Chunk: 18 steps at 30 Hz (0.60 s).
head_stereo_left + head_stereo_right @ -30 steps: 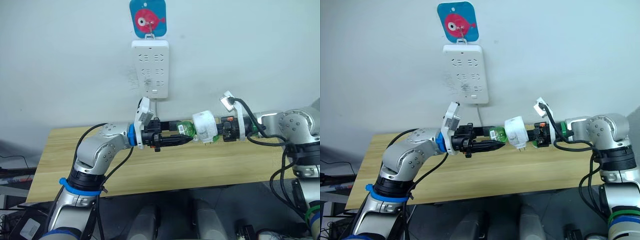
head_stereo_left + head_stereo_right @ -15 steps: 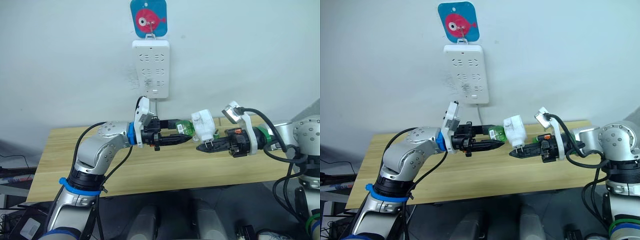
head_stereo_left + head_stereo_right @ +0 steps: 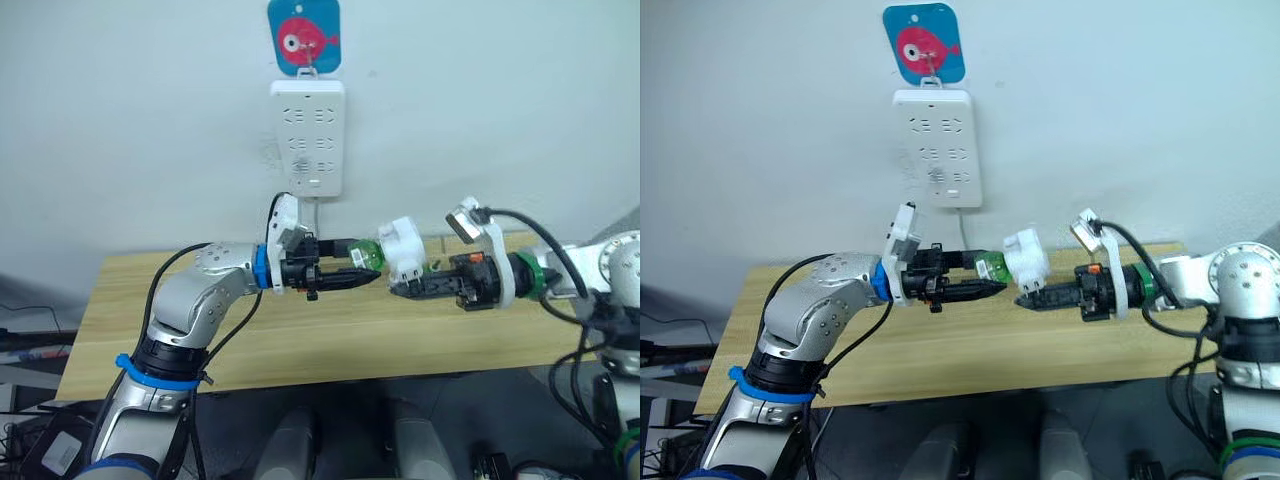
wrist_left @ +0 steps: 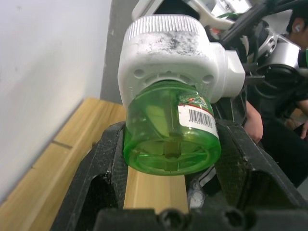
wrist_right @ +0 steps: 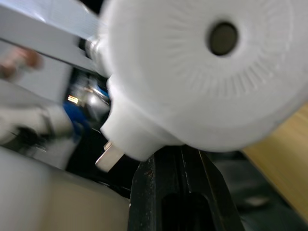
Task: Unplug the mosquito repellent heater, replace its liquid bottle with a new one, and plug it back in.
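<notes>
Held in mid-air above the table's (image 3: 330,340) back edge: heater (image 3: 403,245), its green bottle (image 4: 168,139) clamped by left end effector (image 3: 362,268); right end effector (image 3: 397,292) narrow beneath — risks dropping if twisted.

The heater (image 5: 202,72) runs off the right wrist view's top and side edges, its outline smeared, hiding the right gripper's (image 3: 1025,298) fingertips. A person (image 4: 288,77) is cut off at the left wrist view's edge behind it. The green bottle's (image 4: 169,137) label print beside the barcode is too small to read.
</notes>
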Each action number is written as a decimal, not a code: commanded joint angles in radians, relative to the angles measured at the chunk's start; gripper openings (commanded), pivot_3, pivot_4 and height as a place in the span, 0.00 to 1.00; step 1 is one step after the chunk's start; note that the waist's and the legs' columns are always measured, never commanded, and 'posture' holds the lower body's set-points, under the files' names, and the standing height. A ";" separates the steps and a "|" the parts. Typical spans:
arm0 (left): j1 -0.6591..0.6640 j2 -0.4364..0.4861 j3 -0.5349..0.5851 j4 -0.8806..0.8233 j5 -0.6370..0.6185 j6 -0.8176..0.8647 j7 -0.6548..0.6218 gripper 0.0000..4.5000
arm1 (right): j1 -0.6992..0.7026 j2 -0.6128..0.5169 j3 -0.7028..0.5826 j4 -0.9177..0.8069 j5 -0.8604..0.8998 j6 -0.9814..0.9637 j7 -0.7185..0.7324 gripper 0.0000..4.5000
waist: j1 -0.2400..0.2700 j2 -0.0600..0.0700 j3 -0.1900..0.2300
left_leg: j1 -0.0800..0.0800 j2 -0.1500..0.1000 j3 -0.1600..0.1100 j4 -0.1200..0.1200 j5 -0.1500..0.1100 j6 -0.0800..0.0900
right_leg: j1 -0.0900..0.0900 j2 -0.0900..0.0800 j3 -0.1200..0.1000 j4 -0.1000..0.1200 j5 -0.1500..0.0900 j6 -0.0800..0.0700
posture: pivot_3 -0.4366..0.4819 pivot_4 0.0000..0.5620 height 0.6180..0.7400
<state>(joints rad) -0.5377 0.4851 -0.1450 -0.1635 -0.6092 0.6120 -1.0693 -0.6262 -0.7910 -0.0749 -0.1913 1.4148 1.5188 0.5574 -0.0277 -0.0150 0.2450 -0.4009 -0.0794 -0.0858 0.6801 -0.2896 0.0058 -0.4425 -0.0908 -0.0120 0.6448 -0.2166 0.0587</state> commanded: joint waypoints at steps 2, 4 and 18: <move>-0.002 0.033 0.021 -0.020 -0.028 0.027 -0.038 0.51 | 0.140 -0.185 0.158 -0.168 -0.574 -0.656 0.347 0.22 | -0.004 -0.001 0.000 | 0.001 0.000 0.001 0.001 0.000 0.000 | 0.000 0.004 -0.001 0.000 0.000 0.001 | 0.37 0.42 1.00; 0.000 0.048 0.033 -0.022 -0.055 0.063 -0.047 0.51 | 0.193 -0.190 0.172 -0.099 -0.795 -1.028 0.450 0.37 | -0.007 -0.001 0.000 | 0.002 0.000 0.005 0.001 0.000 0.000 | 0.001 0.004 0.001 0.001 0.000 0.001 | 0.38 0.41 1.00; -0.098 0.117 0.026 0.055 -0.144 0.260 -0.157 0.51 | 0.089 0.102 0.183 0.258 -1.129 -2.291 0.728 0.99 | -0.029 -0.001 0.000 | 0.005 0.002 0.006 0.001 0.000 -0.001 | 0.001 0.003 0.001 0.001 0.001 0.001 | 0.35 0.41 1.00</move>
<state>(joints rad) -0.6134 0.6043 -0.1207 -0.1039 -0.7406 0.8692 -1.2112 -0.5211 -0.6974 0.1038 0.0586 0.2952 -0.7041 1.2888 -0.0567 -0.0156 0.2449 -0.3958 -0.0774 -0.0801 0.6810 -0.2895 0.0047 -0.4414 -0.0878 -0.0116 0.6458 -0.2160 0.0600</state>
